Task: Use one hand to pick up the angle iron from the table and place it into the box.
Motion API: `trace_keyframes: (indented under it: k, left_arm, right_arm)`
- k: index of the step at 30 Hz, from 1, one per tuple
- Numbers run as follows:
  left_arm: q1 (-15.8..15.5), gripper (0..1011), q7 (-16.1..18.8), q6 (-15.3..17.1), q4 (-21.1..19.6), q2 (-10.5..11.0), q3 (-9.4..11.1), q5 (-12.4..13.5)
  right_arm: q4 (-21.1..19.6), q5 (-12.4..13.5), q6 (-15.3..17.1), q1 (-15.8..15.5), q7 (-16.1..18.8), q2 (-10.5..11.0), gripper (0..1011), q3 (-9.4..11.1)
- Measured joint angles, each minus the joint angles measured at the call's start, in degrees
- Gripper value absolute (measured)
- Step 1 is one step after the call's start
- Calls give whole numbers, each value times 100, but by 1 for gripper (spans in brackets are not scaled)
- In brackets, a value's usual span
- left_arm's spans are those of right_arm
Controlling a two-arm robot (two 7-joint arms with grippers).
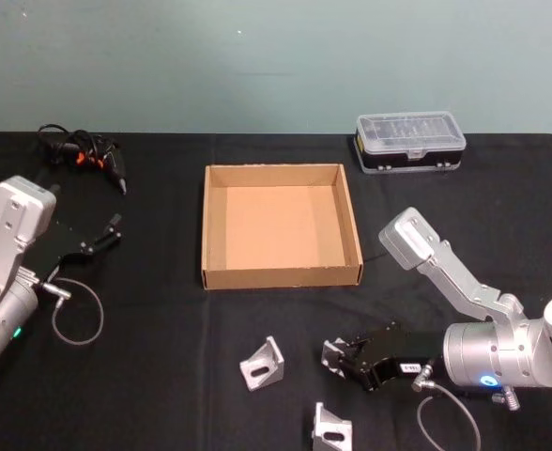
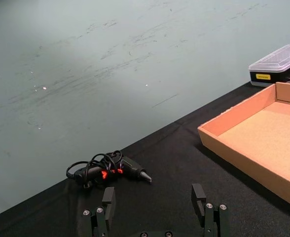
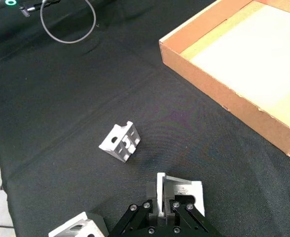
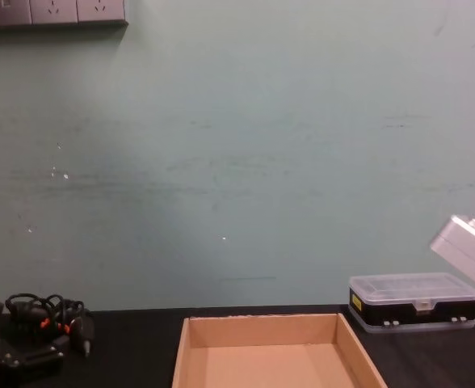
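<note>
Now: right gripper low over the table, fingers drawn together on the upright flange of one angle iron. The other flange juts out to one side of the fingers. Pinching the thin wall looks the sensible hold, since the flat foot gives nothing to close on. Whether the piece is off the table yet, I can't tell.

A second angle iron lies loose ahead of this gripper, apart from it. A third angle iron sits close beside it, nearer the robot.

The box stands beyond the right gripper, open-topped and bare inside, with low walls (an easy drop, I'd judge, once the piece is carried over the near wall).

Other arm: left gripper parked well off on the far side of the box, fingers spread, nothing between them. A cable bundle lies ahead of it.

Writing: the clear-lidded plastic case past the box's far corner carries a small yellow label, print too small to read. No readable marks on the box or the angle irons.
</note>
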Motion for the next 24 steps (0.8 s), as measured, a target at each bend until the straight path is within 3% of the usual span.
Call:
trace_keyframes:
  k: [9,19,24]
  left_arm:
    - [0,1011,0,0,0,0,0,0]
    - [0,1011,0,0,0,0,0,0]
    - [0,1011,0,0,0,0,0,0]
  right_arm:
    - [-280,-61,-119,-154,-82,110,86,190]
    - [-1086,-214,-501,-396,-366,526,86,816]
    - [-1101,-353,-662,-311,-382,532,86,969]
